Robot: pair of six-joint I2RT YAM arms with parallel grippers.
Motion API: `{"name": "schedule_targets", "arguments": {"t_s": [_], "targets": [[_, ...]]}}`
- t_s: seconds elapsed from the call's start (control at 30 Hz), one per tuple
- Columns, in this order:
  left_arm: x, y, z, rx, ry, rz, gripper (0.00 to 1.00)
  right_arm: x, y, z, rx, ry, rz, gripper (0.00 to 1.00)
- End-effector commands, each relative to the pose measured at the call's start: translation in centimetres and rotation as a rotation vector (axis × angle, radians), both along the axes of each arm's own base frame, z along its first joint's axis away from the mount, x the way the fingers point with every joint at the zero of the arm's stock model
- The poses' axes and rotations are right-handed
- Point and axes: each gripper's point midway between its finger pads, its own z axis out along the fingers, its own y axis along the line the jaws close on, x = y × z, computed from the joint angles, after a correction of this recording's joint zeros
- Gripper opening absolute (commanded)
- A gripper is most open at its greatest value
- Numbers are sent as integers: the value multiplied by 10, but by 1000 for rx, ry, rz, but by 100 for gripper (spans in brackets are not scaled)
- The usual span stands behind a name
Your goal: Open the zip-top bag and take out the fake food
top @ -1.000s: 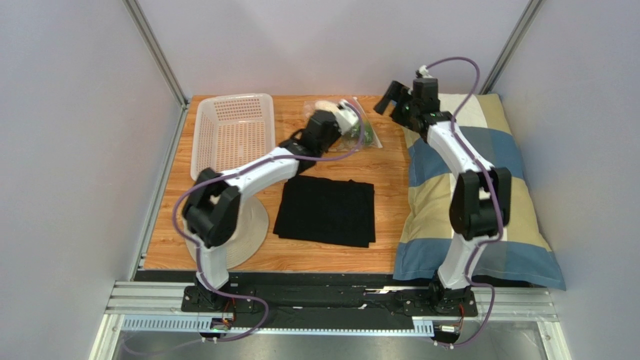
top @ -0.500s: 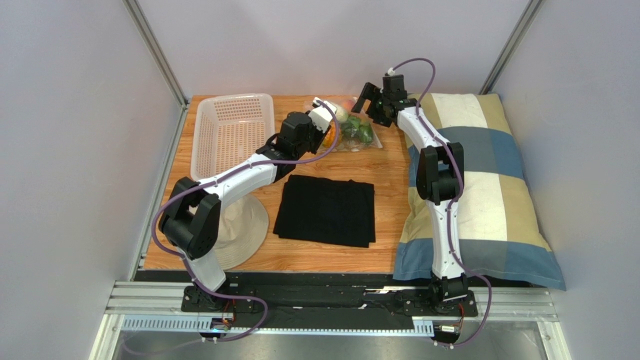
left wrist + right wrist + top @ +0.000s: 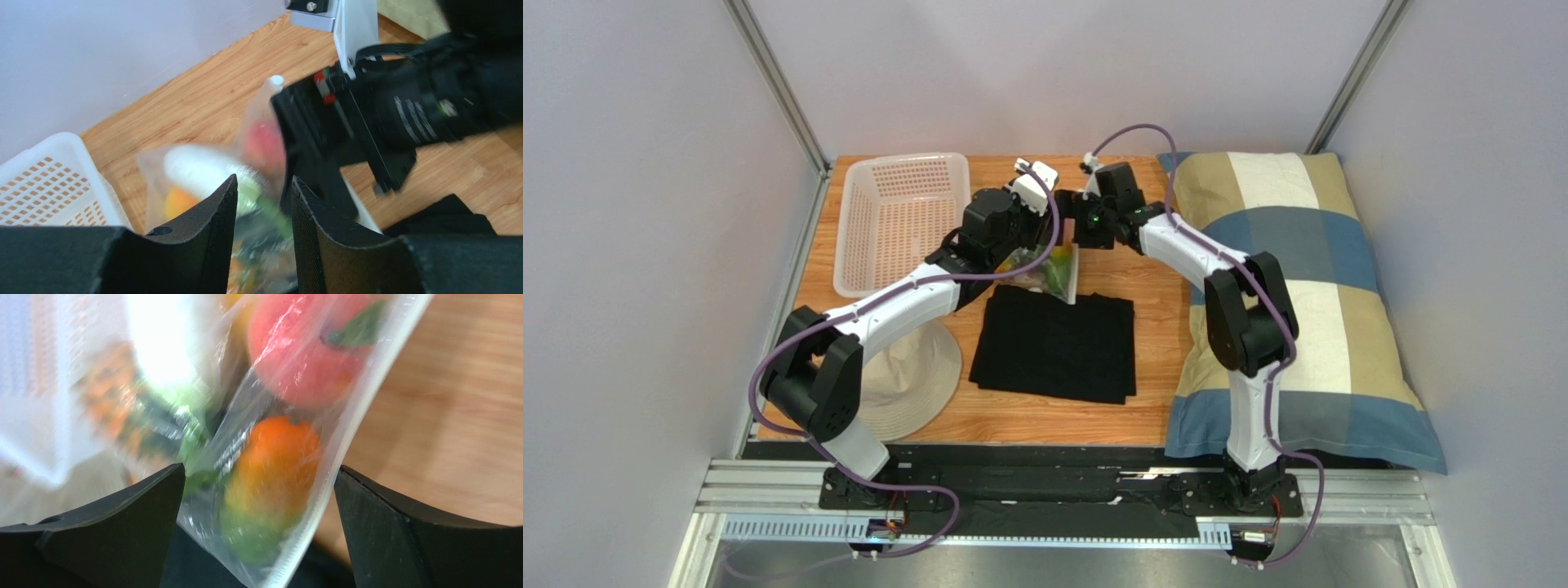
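The zip-top bag (image 3: pixel 1059 272) lies, clear and floppy, at the far edge of the black cloth. My left gripper (image 3: pixel 1043 250) is part open above the bag. In the left wrist view the bag (image 3: pixel 202 174) lies beyond the close-set fingers of the left gripper (image 3: pixel 263 184), with a white piece (image 3: pixel 193 170) and a peach (image 3: pixel 264 144) inside. My right gripper (image 3: pixel 1070 233) is right beside the bag and open. In the right wrist view, the right gripper (image 3: pixel 259 471) has wide-spread fingers either side of the bag (image 3: pixel 245 435), holding a peach (image 3: pixel 301 355) and an orange-green mango (image 3: pixel 270 478).
A white perforated basket (image 3: pixel 901 221) stands at the back left. A folded black cloth (image 3: pixel 1057 349) lies mid-table. A tan hat (image 3: pixel 916 380) lies at the front left under the left arm. A plaid pillow (image 3: pixel 1308 294) fills the right side.
The bag has moved from the back of the table toward the black cloth. The right gripper has swung left from over the pillow to the bag.
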Motion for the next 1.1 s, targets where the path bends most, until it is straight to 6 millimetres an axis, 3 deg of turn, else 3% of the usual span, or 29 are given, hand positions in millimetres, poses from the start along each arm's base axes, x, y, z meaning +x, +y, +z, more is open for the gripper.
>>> {"name": "schedule_targets", "arguments": {"t_s": [0.0,0.03,0.1,0.13,0.2,0.3,0.6,0.73,0.83,0.93,0.97,1.03,1.07], "targets": [[12,-8,-3,-1,3,-1,43,6,-20,80,-45,-272,-58,100],[13,-12,-6,1,14,-9,43,14,-37,67,-74,-260,-108,100],[16,-19,-13,-14,32,-25,43,27,-49,55,-54,-219,-163,100],[16,-21,-14,-20,34,-34,43,36,-57,36,-34,-167,-170,100],[15,-25,-17,-25,39,-55,43,50,-59,34,35,-149,-197,100],[14,-26,-18,-28,42,-60,43,66,-47,20,124,-117,-157,100],[12,-27,-17,-28,42,-71,42,72,-27,-29,263,45,-205,94],[9,-31,-16,-37,43,-101,42,73,-6,-17,444,25,-152,85],[9,-31,-15,-40,43,-99,42,72,2,-13,548,35,-133,73],[9,-32,-17,-42,47,-102,42,72,6,-2,611,13,-125,45],[8,-34,-15,-44,46,-108,41,73,6,3,617,4,-123,29],[10,-34,-20,-37,52,-106,40,75,5,12,616,-16,-121,17],[11,-35,-18,-37,49,-109,40,77,5,29,619,-45,-117,9]]}}
